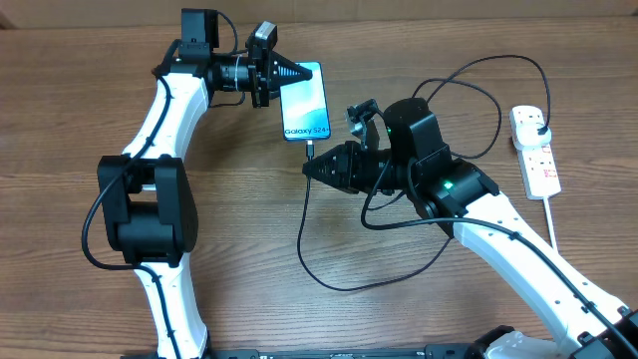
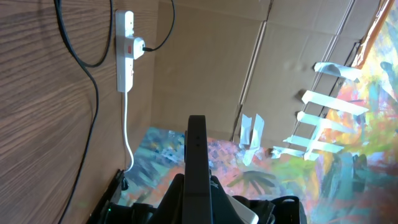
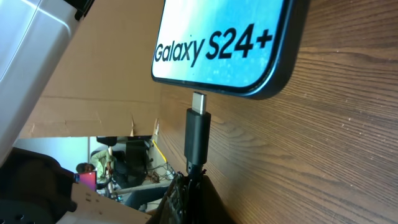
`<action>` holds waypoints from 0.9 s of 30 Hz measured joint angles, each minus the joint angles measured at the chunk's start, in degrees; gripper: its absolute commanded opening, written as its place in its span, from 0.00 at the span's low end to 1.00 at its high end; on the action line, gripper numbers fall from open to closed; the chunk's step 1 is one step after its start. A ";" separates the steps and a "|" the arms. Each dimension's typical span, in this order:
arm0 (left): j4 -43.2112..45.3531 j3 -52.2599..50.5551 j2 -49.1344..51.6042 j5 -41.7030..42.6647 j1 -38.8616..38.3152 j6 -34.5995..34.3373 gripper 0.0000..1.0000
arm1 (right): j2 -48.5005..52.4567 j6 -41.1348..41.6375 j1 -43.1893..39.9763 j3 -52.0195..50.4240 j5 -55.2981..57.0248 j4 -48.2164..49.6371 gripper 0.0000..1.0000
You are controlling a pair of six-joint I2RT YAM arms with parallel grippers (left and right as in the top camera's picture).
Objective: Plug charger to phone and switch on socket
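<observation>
The phone (image 1: 305, 100) is held up above the wooden table, its light blue screen reading "Galaxy S24+". My left gripper (image 1: 291, 72) is shut on the phone's far end; in the left wrist view the phone (image 2: 197, 155) shows edge-on between the fingers. My right gripper (image 1: 311, 168) is shut on the charger's black connector (image 3: 198, 134). Its metal tip (image 3: 200, 99) meets the phone's (image 3: 224, 43) lower edge, with bare metal still showing. The black cable (image 1: 329, 269) loops across the table to a plug (image 1: 539, 127) in the white socket strip (image 1: 538, 160).
The socket strip (image 2: 125, 56) with its red switch and white cord also shows in the left wrist view, far beyond the phone. Cable loops (image 1: 469, 110) lie between the right arm and the strip. A cardboard wall stands behind the table.
</observation>
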 measured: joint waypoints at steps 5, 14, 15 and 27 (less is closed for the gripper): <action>0.00 0.00 0.00 0.00 0.00 0.02 0.04 | 0.00 0.02 0.00 0.00 0.00 -0.04 0.04; 0.00 0.00 0.00 0.00 0.00 0.26 0.04 | 0.00 0.02 0.00 0.00 0.00 0.11 0.04; 0.00 0.00 0.00 0.00 0.00 0.35 0.04 | 0.00 0.00 0.00 0.00 -0.02 0.11 0.04; 0.00 0.00 0.00 0.00 -0.02 1.55 0.04 | 0.00 0.04 0.00 0.00 0.00 0.11 0.04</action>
